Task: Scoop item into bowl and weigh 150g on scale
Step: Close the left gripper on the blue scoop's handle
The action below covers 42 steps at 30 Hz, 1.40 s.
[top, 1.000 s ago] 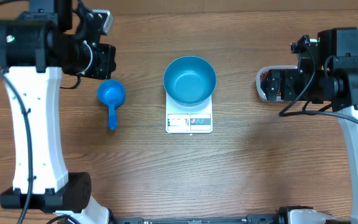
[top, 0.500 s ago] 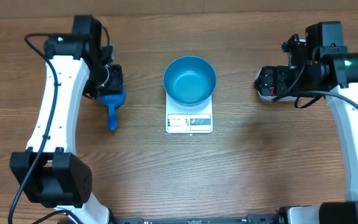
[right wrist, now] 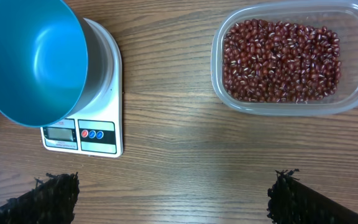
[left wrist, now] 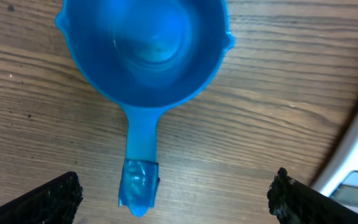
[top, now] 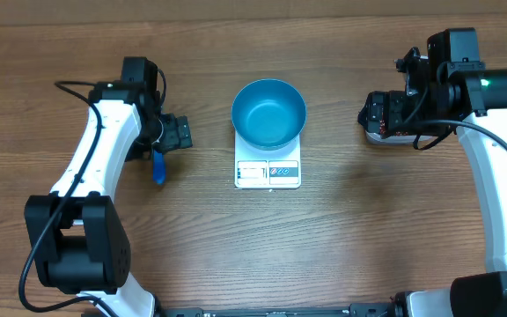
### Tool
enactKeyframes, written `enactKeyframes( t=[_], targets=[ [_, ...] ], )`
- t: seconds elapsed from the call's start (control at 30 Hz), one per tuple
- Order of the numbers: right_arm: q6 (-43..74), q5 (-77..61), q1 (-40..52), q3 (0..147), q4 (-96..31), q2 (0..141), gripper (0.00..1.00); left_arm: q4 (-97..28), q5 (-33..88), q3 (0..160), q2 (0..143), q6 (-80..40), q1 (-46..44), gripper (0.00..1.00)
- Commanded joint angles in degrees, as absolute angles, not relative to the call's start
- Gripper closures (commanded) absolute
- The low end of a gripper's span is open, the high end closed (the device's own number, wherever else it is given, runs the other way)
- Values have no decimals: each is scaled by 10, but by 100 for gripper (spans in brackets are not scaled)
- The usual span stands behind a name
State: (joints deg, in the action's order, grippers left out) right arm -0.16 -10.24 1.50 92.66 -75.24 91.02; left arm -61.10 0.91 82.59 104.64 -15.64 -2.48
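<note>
Brown wood-grain desk (top: 341, 238) carries everything. At its centre sits the small white square kitchen scale (top: 268, 173), with its display and buttons along the near edge. The round deep blue bowl (top: 268, 113) stands on the scale's platform, wider than it, and looks empty. To the left of the scale lies a small blue plastic scoop with a handle (left wrist: 145, 56), flat on the desk, cup up and empty. The left gripper (left wrist: 174, 185) hovers over the scoop with its fingers spread wide on either side of the handle, touching neither side. Far to the right, a clear rounded-rectangular plastic tub (right wrist: 291, 109) holds the heap of small dark red-brown beans (right wrist: 281, 59). The right gripper (right wrist: 174, 185) hangs open near the tub, with nothing between its fingers.
</note>
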Motion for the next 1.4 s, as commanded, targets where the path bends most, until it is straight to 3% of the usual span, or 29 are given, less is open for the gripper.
enactKeyframes(
  t=[0.0, 0.33, 0.77, 0.83, 1.0, 1.2, 1.37],
  targets=[
    [1, -106, 13, 929, -750, 912, 0, -566, -37, 780, 1046, -171, -22, 1],
    [1, -106, 13, 929, -749, 915, 0, -499, -44, 731, 1046, -158, -21, 0],
    [0, -106, 13, 929, -751, 915, 0, -488, 77, 749, 1046, -120, 38, 0],
    [0, -106, 13, 929, -751, 915, 0, -488, 74, 748, 1046, -120, 40, 8],
    [1, -106, 13, 929, -751, 915, 0, -488, 71, 734, 1046, -120, 37, 43],
    [1, -106, 13, 929, -753, 915, 0, -455, 71, 701, 1046, -124, 29, 43],
    [1, -106, 13, 929, -753, 915, 0, -443, 72, 698, 1046, -124, 29, 48]
  ],
)
